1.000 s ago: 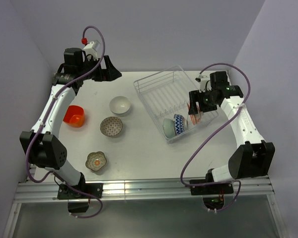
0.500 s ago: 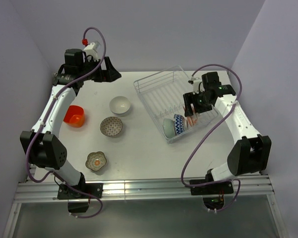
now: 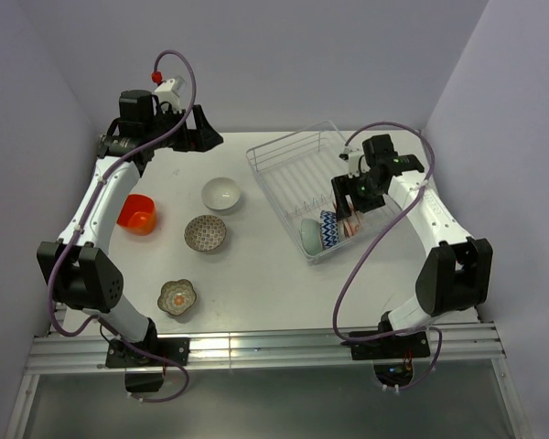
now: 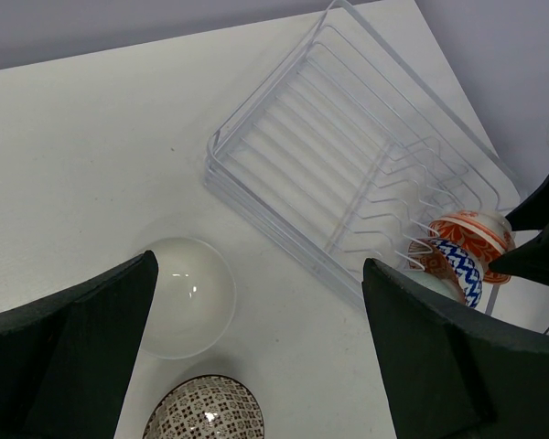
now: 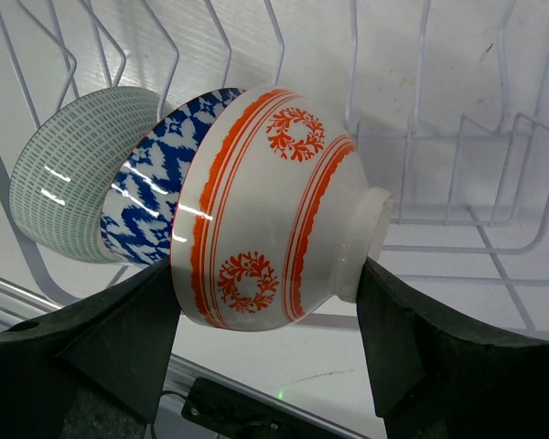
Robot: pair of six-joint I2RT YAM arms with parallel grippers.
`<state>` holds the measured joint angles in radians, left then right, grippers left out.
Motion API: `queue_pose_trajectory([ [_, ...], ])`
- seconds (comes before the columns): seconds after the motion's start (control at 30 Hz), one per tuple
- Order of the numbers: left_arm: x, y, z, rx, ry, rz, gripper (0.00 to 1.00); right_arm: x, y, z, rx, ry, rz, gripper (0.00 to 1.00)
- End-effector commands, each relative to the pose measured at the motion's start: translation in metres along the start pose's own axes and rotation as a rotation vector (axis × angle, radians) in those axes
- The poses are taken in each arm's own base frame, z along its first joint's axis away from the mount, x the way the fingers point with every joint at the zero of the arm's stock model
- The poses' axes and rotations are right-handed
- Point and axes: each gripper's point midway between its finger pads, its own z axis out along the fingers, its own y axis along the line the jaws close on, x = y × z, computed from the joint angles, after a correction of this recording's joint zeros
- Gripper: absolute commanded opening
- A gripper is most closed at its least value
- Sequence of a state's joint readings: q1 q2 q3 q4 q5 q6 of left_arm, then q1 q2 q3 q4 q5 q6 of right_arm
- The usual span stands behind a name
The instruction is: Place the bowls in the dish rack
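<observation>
one orange-white patterned bowl (image 5: 274, 210), clamped in the right gripper (image 5: 267, 274) at the dish rack's (image 3: 293, 174) 5 o'clock end just beside the blue patterned bowl (image 5: 151, 210), could chip that neighbour or topple if freed unseated on the prongs; left gripper (image 4: 261, 357) hangs wide open at 11 o'clock.

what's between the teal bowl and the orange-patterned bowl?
The blue-patterned bowl sits between the teal bowl and the orange-patterned bowl; clearest in the right wrist view.
</observation>
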<state>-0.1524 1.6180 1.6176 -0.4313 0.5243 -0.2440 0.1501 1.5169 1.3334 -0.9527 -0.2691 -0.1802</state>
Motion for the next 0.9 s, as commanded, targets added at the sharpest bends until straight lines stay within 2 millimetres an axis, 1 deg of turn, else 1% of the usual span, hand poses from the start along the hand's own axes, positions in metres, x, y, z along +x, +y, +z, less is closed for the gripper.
queue_pose_trajectory([
  [0.0,-0.01,-0.003,-0.005,-0.002,-0.035,0.046,0.99,-0.016,-0.002,-0.002,0.028,-0.045,-0.028,0.0],
  [0.03,-0.01,-0.003,-0.005,-0.002,-0.035,0.047,0.99,-0.014,-0.002,0.001,0.028,-0.034,-0.024,0.04],
  [0.07,-0.009,-0.002,-0.005,-0.004,-0.033,0.046,1.0,-0.015,-0.001,0.001,0.029,-0.034,-0.022,0.13],
  [0.1,-0.009,-0.002,-0.005,-0.005,-0.031,0.047,1.0,-0.014,-0.001,0.003,0.027,-0.026,-0.022,0.18],
  [0.2,-0.008,-0.001,-0.005,-0.009,-0.028,0.049,0.99,-0.011,-0.002,0.007,0.028,-0.008,-0.016,0.31],
  [0.27,-0.006,0.0,-0.004,-0.011,-0.024,0.047,0.99,-0.009,-0.002,0.009,0.025,0.004,-0.012,0.32],
  [0.3,-0.006,0.0,-0.004,-0.012,-0.025,0.045,1.0,-0.008,-0.002,0.01,0.022,0.008,-0.011,0.36],
  [0.37,-0.004,0.001,-0.004,-0.013,-0.021,0.043,0.99,-0.006,-0.002,0.012,0.022,0.012,-0.005,0.46],
  [0.4,-0.003,0.0,-0.004,-0.012,-0.02,0.041,0.99,-0.007,-0.001,0.011,0.021,0.009,-0.003,0.56],
  [0.5,-0.002,0.001,-0.004,-0.014,-0.019,0.042,0.99,-0.007,-0.001,0.009,0.021,0.003,-0.003,0.67],
  [0.63,-0.001,0.002,-0.006,-0.02,-0.018,0.047,0.99,-0.005,-0.001,0.007,0.026,0.002,-0.003,0.75],
  [0.8,0.001,0.002,-0.008,-0.023,-0.017,0.049,0.99,-0.001,-0.001,0.003,0.029,0.003,-0.002,0.82],
  [0.87,0.002,0.002,-0.008,-0.024,-0.016,0.05,1.0,0.002,-0.002,0.003,0.033,0.01,0.006,0.87],
])
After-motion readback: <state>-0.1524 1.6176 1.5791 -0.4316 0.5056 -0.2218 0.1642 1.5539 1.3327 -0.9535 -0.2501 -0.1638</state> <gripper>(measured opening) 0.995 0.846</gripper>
